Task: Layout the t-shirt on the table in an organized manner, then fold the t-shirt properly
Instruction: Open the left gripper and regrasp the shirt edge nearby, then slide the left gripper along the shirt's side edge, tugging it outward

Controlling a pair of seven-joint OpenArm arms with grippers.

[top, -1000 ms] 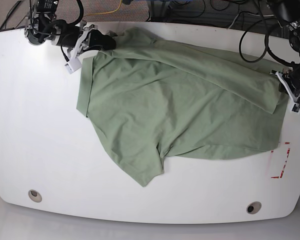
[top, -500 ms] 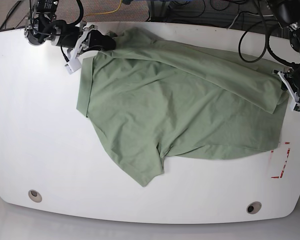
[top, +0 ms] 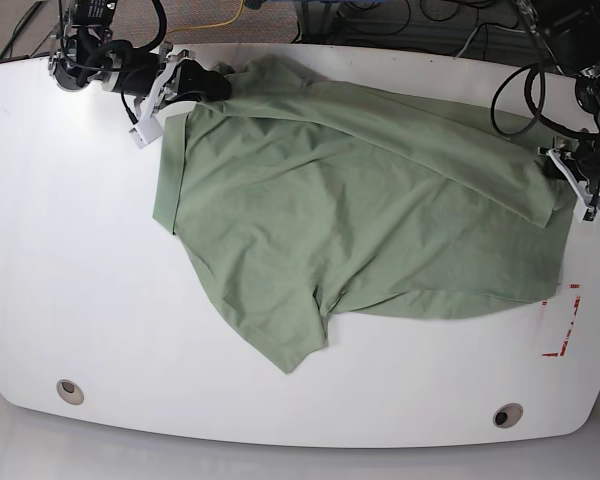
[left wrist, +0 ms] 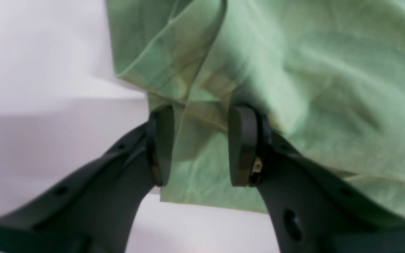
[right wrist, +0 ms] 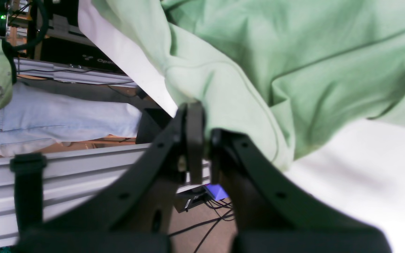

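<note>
The t-shirt (top: 370, 215) lies spread but crooked across the middle of the bench (top: 70, 290), from about ten o'clock to three o'clock, with one loose flap pointing toward six o'clock and an upper layer folded over diagonally. I judge the laying-out only partly done: the cloth is not yet flat or squared, and no real fold has begun. The right tool (right wrist: 204, 140) is clamped on a hem at ten o'clock; the left tool (left wrist: 195, 144) stands with its jaws parted around a doubled edge at three o'clock, not pinching it. No readable writing or logo shows on the shirt.
</note>
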